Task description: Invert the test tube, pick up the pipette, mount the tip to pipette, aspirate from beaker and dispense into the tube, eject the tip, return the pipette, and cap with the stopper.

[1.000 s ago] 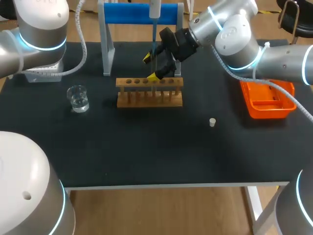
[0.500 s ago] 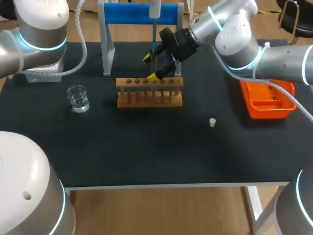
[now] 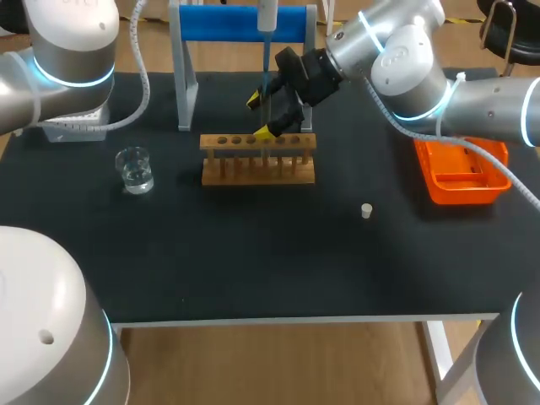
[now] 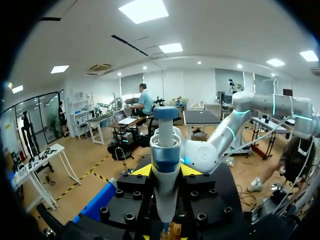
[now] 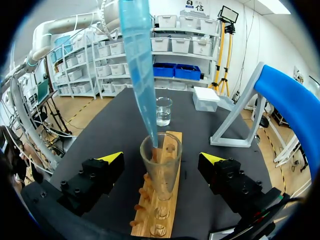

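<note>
My left gripper (image 4: 165, 172) is shut on the white and blue pipette (image 4: 165, 145), holding it upright over the wooden rack (image 3: 257, 160). In the head view only the pipette (image 3: 267, 15) and its blue tip (image 3: 266, 80) show; the left gripper itself is out of sight there. The tip (image 5: 140, 65) points down into the mouth of the glass test tube (image 5: 161, 175), which stands upright in the rack (image 5: 157, 215). My right gripper (image 3: 261, 116) is open, one finger on each side of the tube without touching it. The beaker (image 3: 134, 170) stands left of the rack. The white stopper (image 3: 366, 211) lies to the right.
The blue pipette stand (image 3: 228, 24) rises just behind the rack. An orange tray (image 3: 460, 173) sits at the right, under my right arm. A white box (image 3: 72, 128) is at the back left. In the right wrist view the beaker (image 5: 163, 111) is ahead, past the rack's far end.
</note>
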Action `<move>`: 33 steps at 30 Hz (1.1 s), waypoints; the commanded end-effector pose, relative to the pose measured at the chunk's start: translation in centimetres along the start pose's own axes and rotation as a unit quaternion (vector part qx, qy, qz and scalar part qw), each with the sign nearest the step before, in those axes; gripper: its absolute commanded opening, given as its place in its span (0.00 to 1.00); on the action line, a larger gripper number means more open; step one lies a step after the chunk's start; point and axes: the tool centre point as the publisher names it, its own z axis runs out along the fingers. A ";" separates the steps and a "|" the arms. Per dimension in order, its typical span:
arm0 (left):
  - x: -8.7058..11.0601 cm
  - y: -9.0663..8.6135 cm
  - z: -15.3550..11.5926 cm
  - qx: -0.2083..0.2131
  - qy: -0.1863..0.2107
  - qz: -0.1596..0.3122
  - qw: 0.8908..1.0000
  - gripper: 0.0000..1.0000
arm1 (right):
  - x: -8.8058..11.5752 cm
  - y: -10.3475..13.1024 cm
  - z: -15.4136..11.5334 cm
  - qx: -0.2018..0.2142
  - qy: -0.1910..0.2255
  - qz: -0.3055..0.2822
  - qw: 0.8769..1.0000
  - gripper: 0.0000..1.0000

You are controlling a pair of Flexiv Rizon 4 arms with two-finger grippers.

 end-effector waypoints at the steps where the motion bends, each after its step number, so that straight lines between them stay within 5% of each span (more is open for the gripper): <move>1: 0.1 0.0 -0.1 0.001 0.000 0.000 1.000 0.00 | 0.1 0.0 -0.1 0.001 -0.001 0.000 1.000 1.00; 33: -0.4 0.6 0.1 0.004 -0.002 -0.012 1.000 0.00 | 0.1 0.0 -0.1 0.001 -0.001 0.000 1.000 1.00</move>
